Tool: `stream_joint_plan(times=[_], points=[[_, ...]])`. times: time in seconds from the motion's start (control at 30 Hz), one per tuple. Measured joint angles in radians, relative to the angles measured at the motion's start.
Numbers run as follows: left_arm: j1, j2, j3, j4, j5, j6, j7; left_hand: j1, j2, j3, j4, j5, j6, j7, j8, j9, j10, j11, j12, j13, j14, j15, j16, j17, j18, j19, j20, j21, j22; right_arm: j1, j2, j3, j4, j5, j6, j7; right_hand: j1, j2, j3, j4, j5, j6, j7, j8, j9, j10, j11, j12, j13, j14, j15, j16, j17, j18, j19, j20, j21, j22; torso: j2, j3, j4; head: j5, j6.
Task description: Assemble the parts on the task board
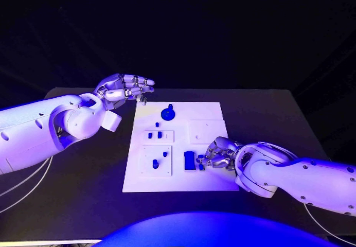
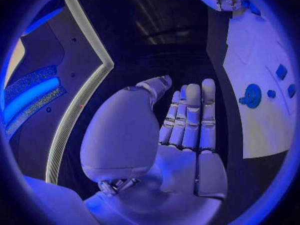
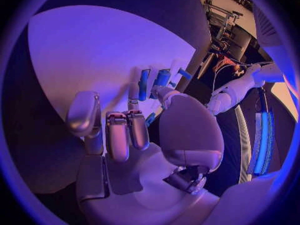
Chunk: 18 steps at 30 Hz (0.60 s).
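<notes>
Head view first: the white task board [image 1: 180,177] lies flat in the middle of the black counter [image 1: 282,110], and the two hands sit at opposite corners of it. The left hand [image 1: 124,87] hangs above the counter just past the board's far left corner, its fingers [image 1: 141,81] curled partway in; from the left wrist view the same fingers [image 2: 190,116] stand straight and side by side with nothing between them and the thumb, so that hand holds nothing. Beyond those fingertips, on the board, stands a round blue part with a peg [image 1: 169,112], which the left wrist view shows too [image 2: 252,95]. Nearer along the board lie small blue parts [image 1: 154,135] set in a raised white square, and another blue part [image 1: 155,163] in the square next to it. The right hand [image 1: 217,153] is down on the board's near right side, fingers bent in just right of a dark blue block [image 1: 189,159], with a smaller blue piece [image 1: 201,166] just beside them. In the right wrist view the fingers [image 3: 128,132] are curled toward the board with blue parts [image 3: 154,82] standing just past their tips; I cannot tell whether any of them is actually pinched or only touched.
</notes>
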Motion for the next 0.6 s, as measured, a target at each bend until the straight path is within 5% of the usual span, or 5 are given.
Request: stream_joint_plan(times=[0.4,0.53,0.6], points=[[0.0,0.0,0.0,0.0,0.0,0.001,-0.001,0.0,0.0,0.0,0.0,0.0,0.0,0.0,0.0,0.0,0.0,0.0,0.0,0.0,0.0,0.0,0.0,0.0,0.0,0.0,0.0,0.0,0.0,-0.003,-0.029,0.0,0.019,-0.018,-0.008,0.009,0.041,-0.001,-0.013,-0.009,-0.004,0.0,0.0,-0.002,-0.001,0.004,-0.004,0.0,0.0,0.0,0.0,0.0,0.0,0.0,0.0,0.0,-0.008,0.0,0.0,0.0009,-0.0009,0.001,0.0],[0.0,-0.001,0.0,0.0,0.0,0.001,-0.002,0.0,0.0,0.0,0.0,0.0,0.0,0.0,0.0,0.0,0.0,0.0,0.0,0.0,0.0,0.0,0.0,0.0,0.0,0.0,0.0,0.0,0.0,-0.004,-0.053,0.0,0.028,-0.038,-0.044,0.036,0.059,-0.019,-0.036,-0.003,-0.01,-0.026,0.014,-0.02,-0.008,0.004,-0.004,-0.028,0.0,0.0,0.0,0.0,0.0,0.0,0.0,0.0,-0.037,0.0,0.0,0.0009,-0.001,0.002,0.0],[0.0,-0.001,0.0,0.0,0.0,0.001,-0.002,0.0,0.0,0.0,0.0,0.0,0.0,0.0,0.0,0.0,0.0,0.0,0.0,0.0,0.0,0.0,0.0,0.0,0.0,0.0,0.0,0.0,0.0,-0.004,-0.064,0.0,0.031,-0.045,-0.069,0.061,0.086,-0.02,-0.051,-0.004,-0.01,-0.069,0.031,-0.051,-0.021,0.004,0.012,-0.038,0.0,0.0,0.005,-0.001,0.0,0.0,-0.006,0.006,-0.061,0.0,-0.001,0.0009,-0.0012,0.003,0.0]])
